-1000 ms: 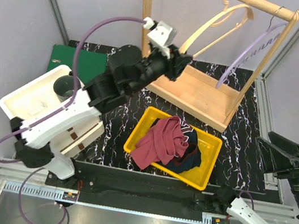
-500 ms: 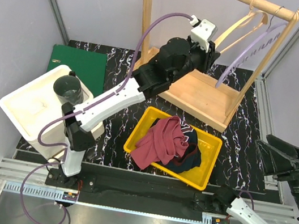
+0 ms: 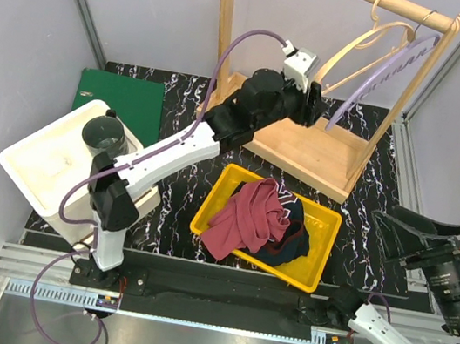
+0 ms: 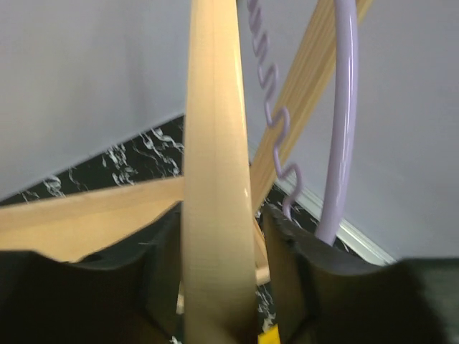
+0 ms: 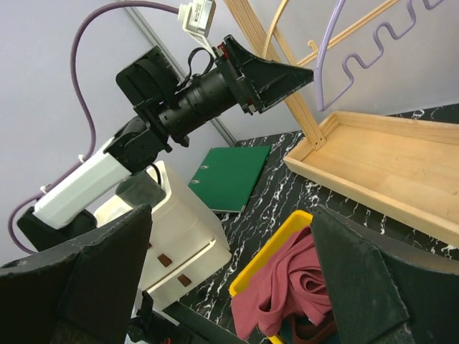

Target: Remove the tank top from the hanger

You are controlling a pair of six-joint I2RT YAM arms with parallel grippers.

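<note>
A bare wooden hanger (image 3: 357, 48) hangs from the rack's top rail beside a purple wavy hanger (image 3: 388, 70). My left gripper (image 3: 320, 99) is at the wooden hanger's lower arm. In the left wrist view the hanger arm (image 4: 215, 179) runs between the jaws of the left gripper (image 4: 222, 215), with a thin gap on the right side, so the jaws are not clamped. A maroon garment (image 3: 249, 215) lies crumpled in the yellow bin (image 3: 330, 242) on darker cloth. My right gripper (image 3: 410, 233) is wide open and empty at the right, and the right wrist view shows the garment (image 5: 287, 287) below it.
The wooden rack's base tray (image 3: 305, 145) stands behind the bin. A white drawer unit (image 3: 47, 159) with a dark cup (image 3: 104, 133) on it sits at the left, with a green folder (image 3: 127, 97) behind it. Grey walls close in the left, back and right sides.
My left arm has swung down and to the right. The wooden hanger, pulled left before, has swung back to hang by the purple one. The right gripper has shifted slightly left.
</note>
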